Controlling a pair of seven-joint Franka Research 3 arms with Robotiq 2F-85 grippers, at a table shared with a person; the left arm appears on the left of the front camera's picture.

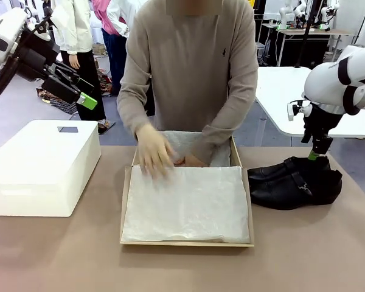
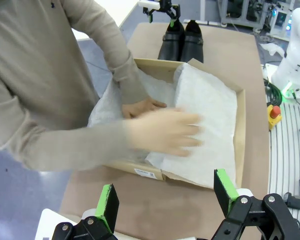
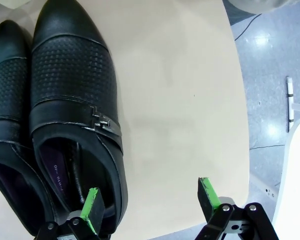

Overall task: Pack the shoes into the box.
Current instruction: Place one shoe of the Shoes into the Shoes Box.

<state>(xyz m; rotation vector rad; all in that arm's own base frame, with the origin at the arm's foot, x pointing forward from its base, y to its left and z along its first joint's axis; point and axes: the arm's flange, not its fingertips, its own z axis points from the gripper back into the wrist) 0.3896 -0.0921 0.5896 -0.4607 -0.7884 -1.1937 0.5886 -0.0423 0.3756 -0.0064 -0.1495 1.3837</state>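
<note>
A wide brown desk (image 1: 61, 255) filled the near part of the scene. At its far side stood a person (image 1: 194, 67) in a beige sweater, leaning over the middle of the desk. On the left of the desk sat a large white rectangular box (image 1: 42, 167), closed.

In the middle lay an open, shallow brown cardboard shoebox (image 1: 126, 201), lined with white tissue paper (image 1: 188, 207) that covered nearly all of its floor. One of the person's hands (image 1: 153, 152), blurred, lay flat on the tissue at the box's far left. The other hand (image 1: 191, 161) rested just beside it, partly tucked under a raised fold of paper.

The pair of glossy black leather dress shoes (image 1: 295, 182) sat on the desk just right of the shoebox, outside it. They lay side by side, touching, with their pointed toes toward the box.

The right end effector (image 1: 316, 155) pointed down at the heel end of the shoes with its jaws spread wide, gripping nothing. From its wrist camera, the right end effector (image 3: 150, 197) had one green pad over a shoe's opening and the other over bare desk.

The left end effector (image 1: 79, 91) hung high at the far left, above the white box, jaws spread and empty.

A small metal buckle (image 3: 101, 120) sat on that shoe's side.
</note>
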